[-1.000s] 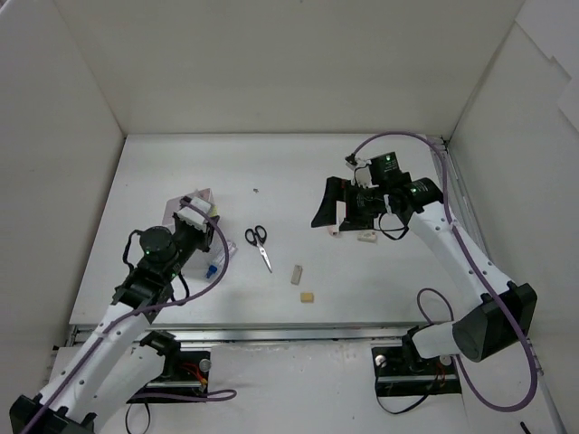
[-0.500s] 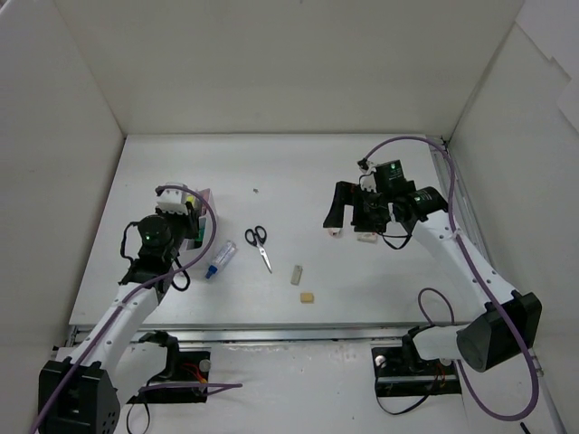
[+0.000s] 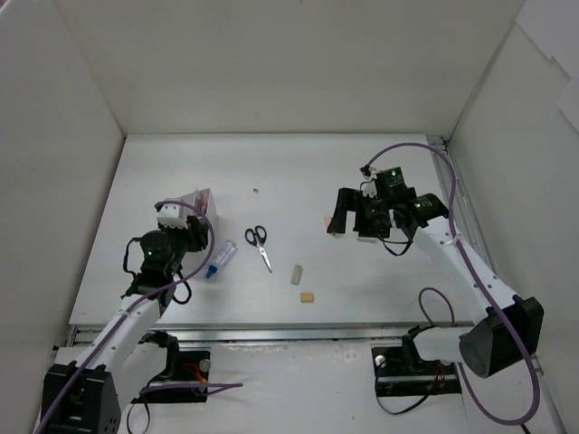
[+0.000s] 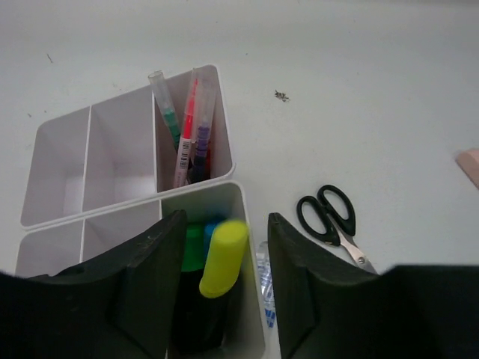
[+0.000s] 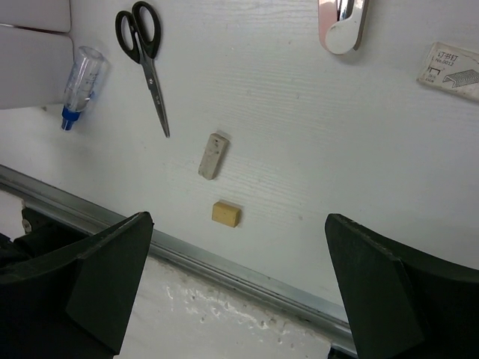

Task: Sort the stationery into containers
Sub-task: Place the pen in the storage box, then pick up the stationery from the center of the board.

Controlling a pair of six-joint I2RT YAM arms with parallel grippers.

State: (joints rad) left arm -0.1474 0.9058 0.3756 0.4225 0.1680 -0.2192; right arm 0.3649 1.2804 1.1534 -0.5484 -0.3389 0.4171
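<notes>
The white divided box (image 4: 123, 149) stands at the left side of the table (image 3: 298, 172), directly below the left gripper (image 4: 224, 221). Its fingers are spread either side of a yellow-capped highlighter (image 4: 222, 258), without contact. This near-right compartment also holds a green cap (image 4: 193, 248) and a blue cap (image 4: 211, 224). The far-right compartment holds upright pens (image 4: 187, 127). The right gripper (image 5: 238, 218) is spread wide above the loose scissors (image 5: 142, 52), stapler, pale eraser (image 5: 212, 155) and tan eraser (image 5: 226, 213)

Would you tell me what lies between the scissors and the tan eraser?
The pale oblong eraser lies there, shown in the right wrist view.
</notes>
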